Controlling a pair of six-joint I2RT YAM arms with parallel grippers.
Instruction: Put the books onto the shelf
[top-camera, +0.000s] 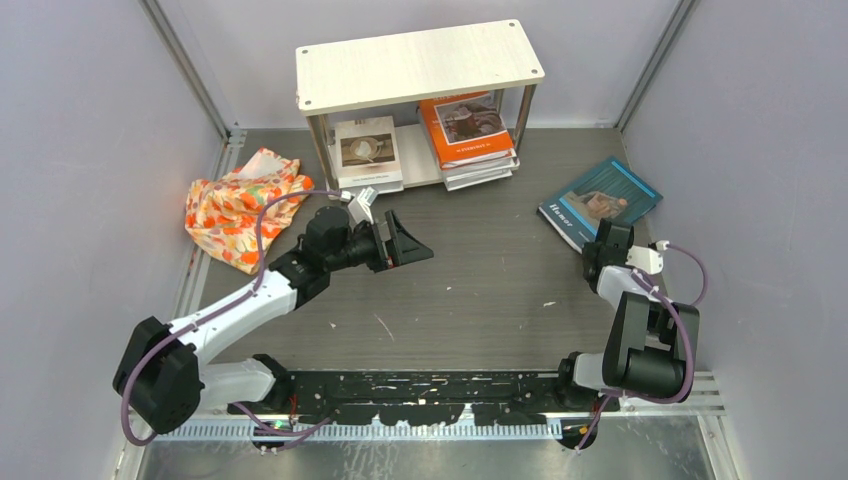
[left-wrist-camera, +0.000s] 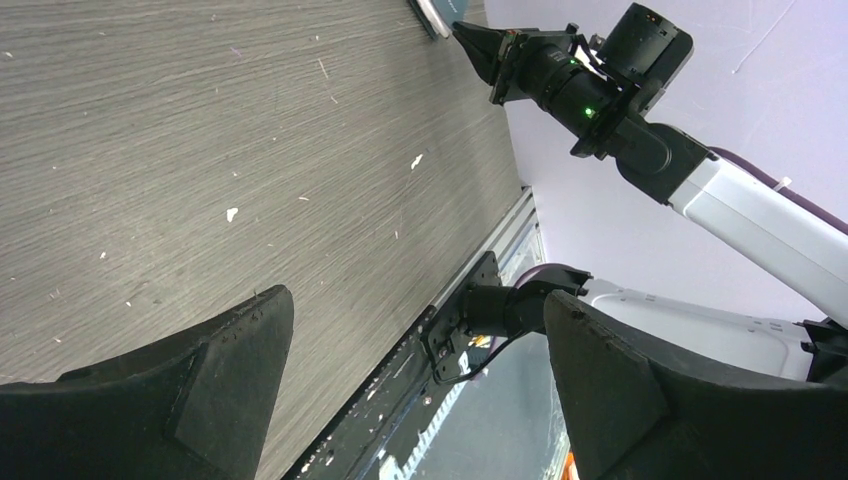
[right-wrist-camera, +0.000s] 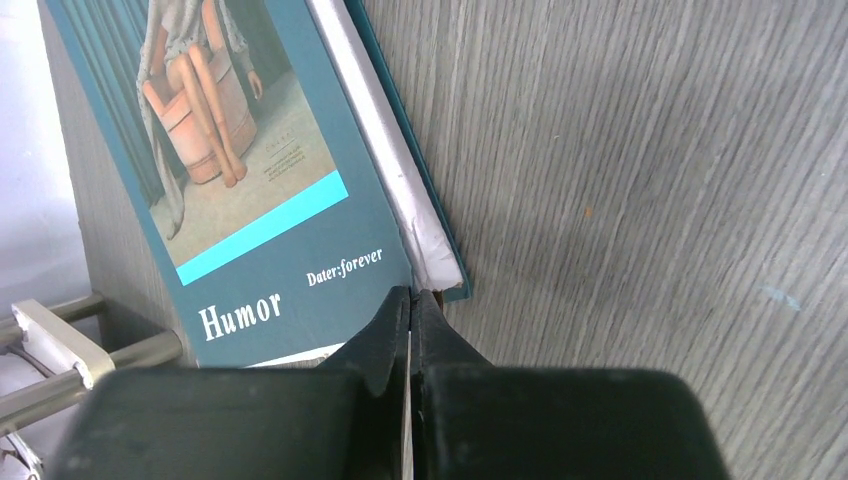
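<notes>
Closed right gripper (right-wrist-camera: 410, 302) — teal book (right-wrist-camera: 335, 240) corner

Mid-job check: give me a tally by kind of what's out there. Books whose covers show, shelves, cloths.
Books with cover showing: 3 (beige book, orange book, teal Humor book)
Shelf: 1
Cloth: 1
Total: 5
More books lie under the orange book; how many, I cannot tell.
</notes>
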